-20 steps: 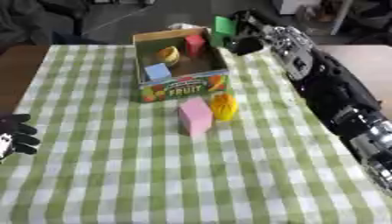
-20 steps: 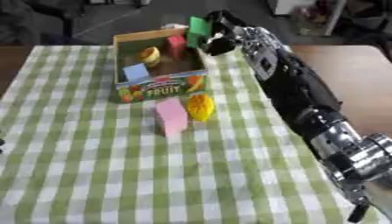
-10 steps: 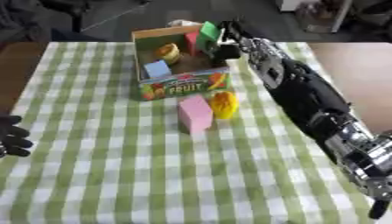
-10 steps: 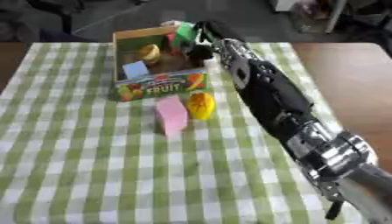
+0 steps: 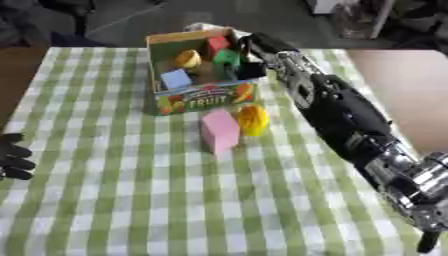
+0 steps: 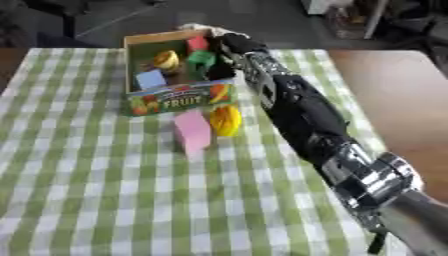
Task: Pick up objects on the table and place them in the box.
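The box (image 5: pixel 199 95) is sitting at the far middle of the table (image 5: pixel 105 200), and it is already holding several things: a yellow piece (image 5: pixel 186 58), a red block (image 5: pixel 218 44), a blue block (image 5: pixel 176 79) and a green block (image 5: pixel 227 57). The right hand (image 5: pixel 248 67) is reaching over the box's right wall and is sitting inside it, just beside the green block. Whether the fingers are curled on that block or spread clear of it cannot be told; the hand is showing only as a dark mass against the box interior.

Two things are remaining on the table, just in front of the box: a pink block (image 5: pixel 220 131) standing upright and a yellow-orange object (image 5: pixel 254 120) touching or nearly touching its right side. By this count the task is judged more than half complete, with the green block's delivery done or nearly so.

The left hand (image 5: pixel 12 161) is resting at the left edge, partly cut off, with its fingers relaxed and holding nothing. The box's near wall is hiding part of its floor, so further contents cannot be ruled out. The shape of the yellow-orange object is too blurred to identify.
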